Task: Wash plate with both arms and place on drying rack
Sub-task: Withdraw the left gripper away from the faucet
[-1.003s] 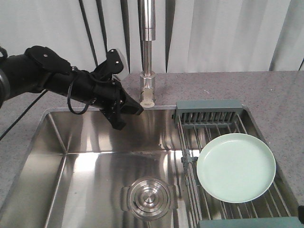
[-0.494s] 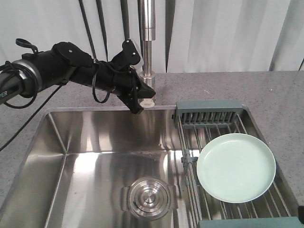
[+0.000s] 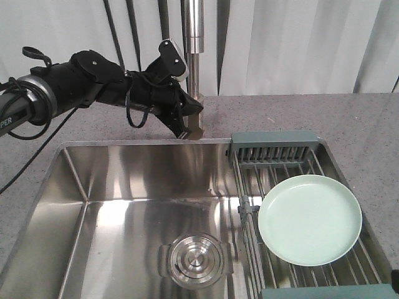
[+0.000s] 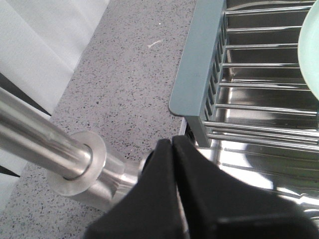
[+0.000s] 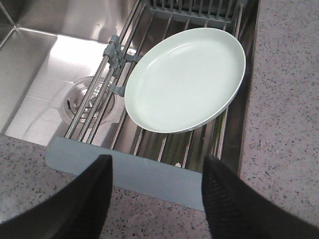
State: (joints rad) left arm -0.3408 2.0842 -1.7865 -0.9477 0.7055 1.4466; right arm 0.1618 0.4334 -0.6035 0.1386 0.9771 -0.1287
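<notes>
Fingers of the black right gripper [image 5: 158, 164] spread wide apart, gripping nothing, poised above the speckled grey stone countertop [image 5: 284, 114] just short of the near grey-green plastic end piece of the steel-wire drying rack [image 5: 134, 175].

Beyond that end piece, flat and face up on the rack's parallel bars: the round, pale mint-green plate [image 5: 184, 79], glossy and bare, its left edge close to the rack's small plastic clips, its right edge near the rack's right rail. Apart from both grippers.

Left of the rack, lower down, the shiny stainless steel sink basin [image 3: 124, 212], with the round ridged steel drain strainer [image 3: 194, 258] in its floor, level with the plate's near half.

At the rack's far end, the slotted grey-green section [image 3: 274, 146], upright slats in a row, the plate just short of it.

Past the rack's far-left corner, on the countertop, the base of the tall brushed-steel tap column [image 3: 192, 37]. Pressed up against that base from the left, the black left gripper [image 3: 187, 129], a small light-grey block [image 3: 174, 59] on top and black cables looping along its arm. From the left wrist view, fingers clenched tight together with only a thin seam between, nothing seen clamped in them, tips just beside the tap's collar.

Farthest back, behind the rack and tap, pleated white curtain [image 3: 299, 43].
</notes>
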